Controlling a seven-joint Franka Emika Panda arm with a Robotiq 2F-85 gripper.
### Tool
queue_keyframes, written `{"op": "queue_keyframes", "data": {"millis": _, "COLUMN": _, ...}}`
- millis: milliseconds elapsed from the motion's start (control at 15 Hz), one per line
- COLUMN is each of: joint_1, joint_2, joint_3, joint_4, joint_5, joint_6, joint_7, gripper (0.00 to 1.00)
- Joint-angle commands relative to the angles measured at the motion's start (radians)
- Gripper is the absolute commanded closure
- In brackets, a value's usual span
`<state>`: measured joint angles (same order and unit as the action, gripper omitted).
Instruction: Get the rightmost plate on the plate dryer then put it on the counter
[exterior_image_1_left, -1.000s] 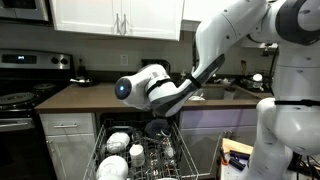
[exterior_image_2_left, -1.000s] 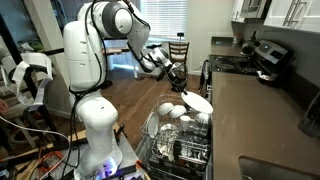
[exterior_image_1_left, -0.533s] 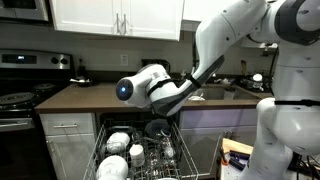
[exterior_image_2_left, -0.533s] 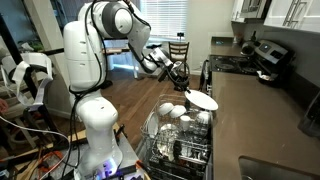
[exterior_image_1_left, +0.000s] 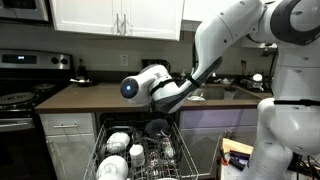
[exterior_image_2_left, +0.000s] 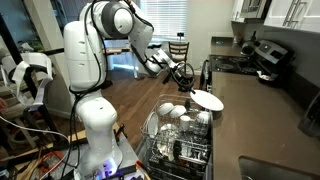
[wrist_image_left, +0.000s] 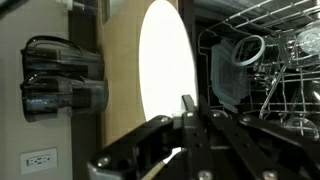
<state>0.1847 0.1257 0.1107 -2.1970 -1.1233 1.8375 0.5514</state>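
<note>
gripper: the gripper is clamped narrow on the plate's rim, a finger on each side of the edge in the wrist view. In an exterior view it sits at the end of the arm, above the counter side of the rack.
plate: the white plate is clear of the tines and in the air. It hangs over the rack's counter-side edge. It looks tilted down toward the counter there, but I can't call the exact tilt.
plate dryer: the pull-out wire rack is below the plate, with white bowls in it. Its tines show in the wrist view.
counter: the dark brown top is just beside the plate, with a bare stretch there. A black appliance stands back by the wall.
handling: probably ceramic, so stiff, smooth-glazed and breakable, with some weight. With a one-sided rim grip it will want to sag or pivot in the jaws.
where to hold: the rim, as now, with the pads well over the lip.
risk: it could slip if swung fast, or chip if the far edge lands first. I'd lower it slow and flat, and release only once it's resting.
</note>
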Motion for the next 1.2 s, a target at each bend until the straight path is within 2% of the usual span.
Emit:
{"op": "queue_keyframes", "data": {"millis": 0, "joint_1": -0.023, "joint_2": -0.018, "joint_3": -0.003, "joint_4": -0.022, "joint_5": -0.062, "joint_6": 0.047, "joint_7": 0.039, "gripper": 0.99}}
{"op": "queue_keyframes", "data": {"millis": 133, "joint_1": -0.030, "joint_2": -0.020, "joint_3": -0.007, "joint_4": -0.028, "joint_5": -0.067, "joint_6": 0.062, "joint_7": 0.041, "gripper": 0.99}}
{"op": "queue_keyframes", "data": {"millis": 200, "joint_1": -0.024, "joint_2": 0.001, "joint_3": 0.000, "joint_4": -0.011, "joint_5": -0.027, "joint_6": 0.044, "joint_7": 0.019, "gripper": 0.94}}
{"op": "queue_keyframes", "data": {"millis": 600, "joint_1": -0.028, "joint_2": 0.000, "joint_3": -0.003, "joint_4": -0.014, "joint_5": -0.027, "joint_6": 0.052, "joint_7": 0.020, "gripper": 0.94}}
{"op": "queue_keyframes", "data": {"millis": 667, "joint_1": -0.028, "joint_2": 0.000, "joint_3": -0.003, "joint_4": -0.014, "joint_5": -0.027, "joint_6": 0.052, "joint_7": 0.020, "gripper": 0.99}}
{"op": "queue_keyframes", "data": {"millis": 1133, "joint_1": -0.041, "joint_2": 0.005, "joint_3": -0.014, "joint_4": -0.015, "joint_5": -0.046, "joint_6": 0.066, "joint_7": 0.031, "gripper": 0.99}}
